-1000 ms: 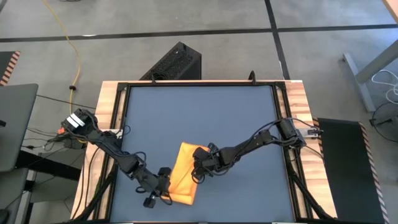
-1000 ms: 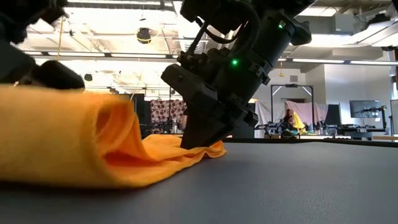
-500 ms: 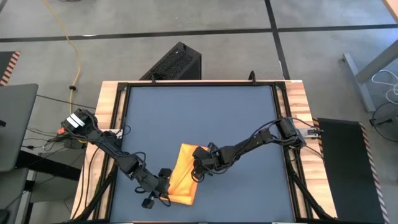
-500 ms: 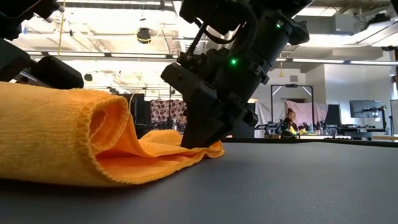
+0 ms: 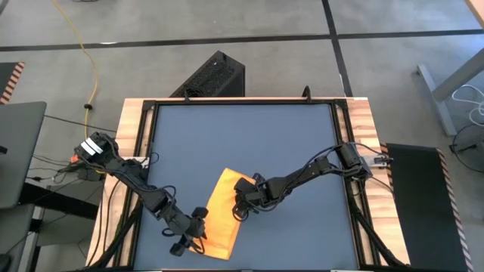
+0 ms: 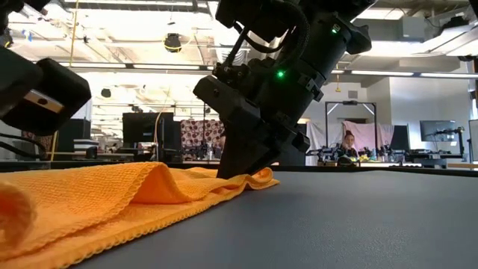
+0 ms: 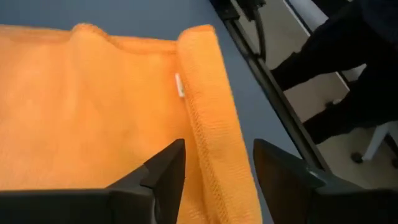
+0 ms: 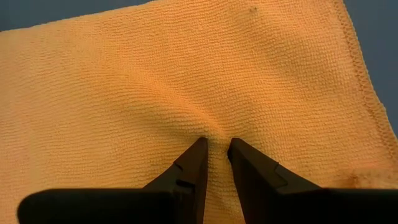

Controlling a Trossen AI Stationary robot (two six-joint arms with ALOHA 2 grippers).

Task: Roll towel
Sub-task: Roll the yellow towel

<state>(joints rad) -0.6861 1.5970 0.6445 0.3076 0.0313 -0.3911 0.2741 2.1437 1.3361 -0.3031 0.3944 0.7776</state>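
Rolling has barely begun: the towel (image 5: 221,215) lies as a flat strip on the near middle of the desk (image 5: 302,143), with one narrow fold turned over at its near end. At left, the left claw (image 5: 186,240) hovers just over that folded edge with its fingers spread and nothing between them, as the left wrist view shows. At centre, the right claw (image 5: 240,208) presses down on the towel's far part, its nearly closed tips pinching a small pucker of cloth (image 8: 214,134). By judgement, the next move calls for the left claw to take the folded edge and turn it over toward the pinned end. A black box (image 5: 212,75) stands on the floor beyond the desk. Nothing lies in the roll's path except the right claw itself, which may have to lift off.
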